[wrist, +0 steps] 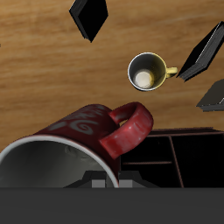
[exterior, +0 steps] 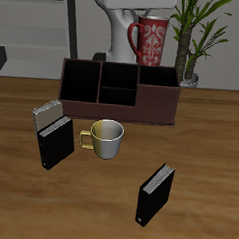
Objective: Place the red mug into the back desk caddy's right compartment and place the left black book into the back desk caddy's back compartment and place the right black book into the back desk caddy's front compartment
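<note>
The red mug (exterior: pixel 152 38) hangs in the air above the back desk caddy (exterior: pixel 118 91) – over its end compartment nearest the potted plant (exterior: pixel 200 36) – and the gripper (wrist: pixel 107 179) seems to be pinching its rim, though the fingers are mostly hidden in both views, so that grip is a fair guess. To do this step well, centre the mug over that open compartment before lowering – its handle (wrist: pixel 126 129) sticks out sideways (towards the dividers), so keep it clear of them. Come down slowly and let go only once the base is seated.
</note>
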Robot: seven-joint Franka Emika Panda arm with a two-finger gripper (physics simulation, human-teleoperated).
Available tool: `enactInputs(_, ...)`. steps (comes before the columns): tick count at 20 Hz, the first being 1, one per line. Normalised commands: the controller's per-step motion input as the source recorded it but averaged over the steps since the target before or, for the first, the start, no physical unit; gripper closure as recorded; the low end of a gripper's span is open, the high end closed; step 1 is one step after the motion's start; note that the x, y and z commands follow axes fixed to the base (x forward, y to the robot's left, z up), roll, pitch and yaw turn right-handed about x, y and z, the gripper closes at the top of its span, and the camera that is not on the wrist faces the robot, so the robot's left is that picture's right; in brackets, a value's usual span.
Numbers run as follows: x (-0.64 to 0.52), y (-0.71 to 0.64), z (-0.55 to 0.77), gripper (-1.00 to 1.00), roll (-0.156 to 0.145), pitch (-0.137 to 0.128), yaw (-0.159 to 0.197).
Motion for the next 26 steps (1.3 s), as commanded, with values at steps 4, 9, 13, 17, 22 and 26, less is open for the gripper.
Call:
enactInputs(4, -0.33, -0.04, -0.06, 1.00, 0.034, 0.004, -0.019)
enactInputs(9, -0.30, 0.04, -0.13, 1.00, 0.036, 0.015, 0.003)
enactInputs(13, -0.37, 0.20, -0.22, 1.00, 0.085, 0.063, -0.018)
enactInputs(17, -0.32, 0.19, -0.20, 1.00, 0.074, 0.073, 0.010)
enactInputs(22, -0.13, 0.09, -0.11, 1.00, 0.026, 0.049, 0.017)
enactInputs(26, 0.06, -0.04, -0.05, 1.00, -0.020, 0.032, -0.007)
